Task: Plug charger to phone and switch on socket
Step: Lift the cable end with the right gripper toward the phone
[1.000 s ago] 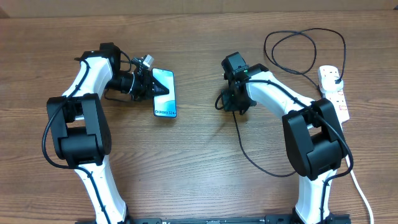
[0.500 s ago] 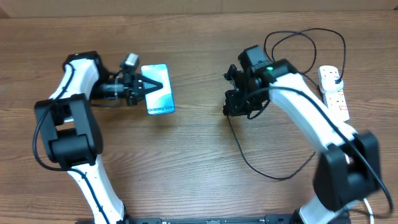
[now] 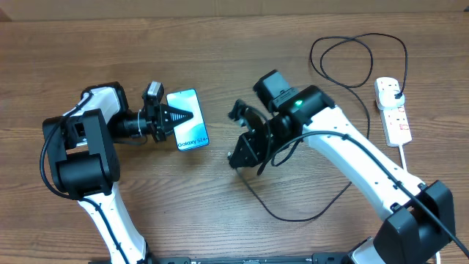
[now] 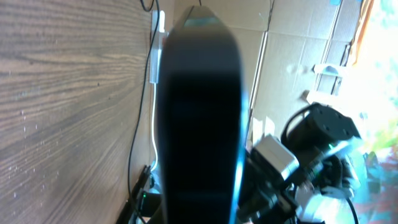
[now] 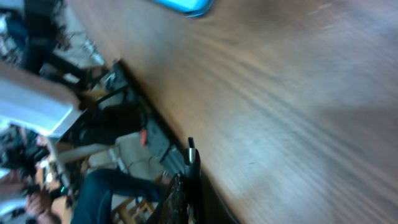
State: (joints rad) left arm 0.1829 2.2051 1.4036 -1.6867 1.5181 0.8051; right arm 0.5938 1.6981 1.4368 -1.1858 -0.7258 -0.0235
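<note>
My left gripper point(image 3: 167, 117) pinches the phone point(image 3: 189, 126), holding it steady. My right gripper point(image 3: 237, 152), at its 3 o'clock, clamps the charger point(image 5: 193, 163) tip for insertion. Socket point(image 3: 393, 114) untouched.

Left arm point(image 3: 80, 147) folded at the elbow, wrist level. Left gripper point(image 3: 176, 117) points right in the overhead view, jaws closed on the phone point(image 3: 192, 133). Right arm point(image 3: 359, 158) stretched up-left, wrist pitched down-left. Right gripper point(image 3: 237, 155) clamped on the charger point(image 5: 192, 157), connector tip protruding.
</note>
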